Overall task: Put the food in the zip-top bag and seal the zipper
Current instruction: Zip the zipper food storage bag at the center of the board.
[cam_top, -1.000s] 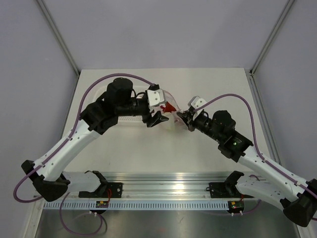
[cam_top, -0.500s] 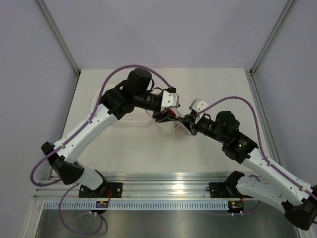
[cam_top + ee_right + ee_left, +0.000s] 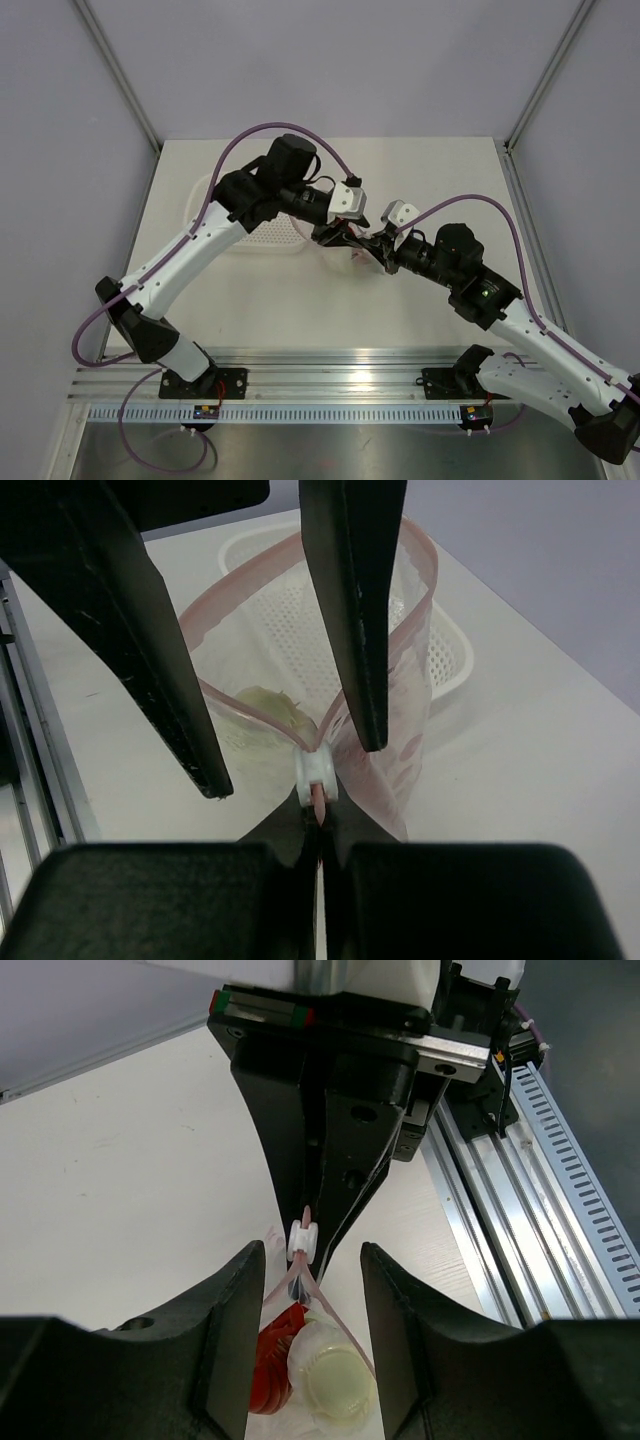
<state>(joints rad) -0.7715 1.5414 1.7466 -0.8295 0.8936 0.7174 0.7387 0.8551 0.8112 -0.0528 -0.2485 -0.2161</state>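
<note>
The zip-top bag (image 3: 400,730) stands with its mouth spread open. My right gripper (image 3: 318,815) is shut on the end of the pink zipper (image 3: 240,702), just behind a white slider (image 3: 317,770). My left gripper (image 3: 312,1285) is open, its fingers (image 3: 230,1340) astride the bag's mouth near the slider (image 3: 302,1240), not touching it. Food lies inside the bag: a red lobster (image 3: 275,1360) and a pale round piece (image 3: 335,1385). From above, the left gripper (image 3: 340,235) and the right gripper (image 3: 376,243) meet over the bag (image 3: 357,255).
A white perforated basket (image 3: 262,236) sits just left of the bag, under the left arm, and shows again behind the bag (image 3: 445,650). An aluminium rail (image 3: 330,385) runs along the near table edge.
My left arm has swung right from beside the basket to the bag's mouth, and its jaws have narrowed. The right gripper has kept its hold and barely shifted.
</note>
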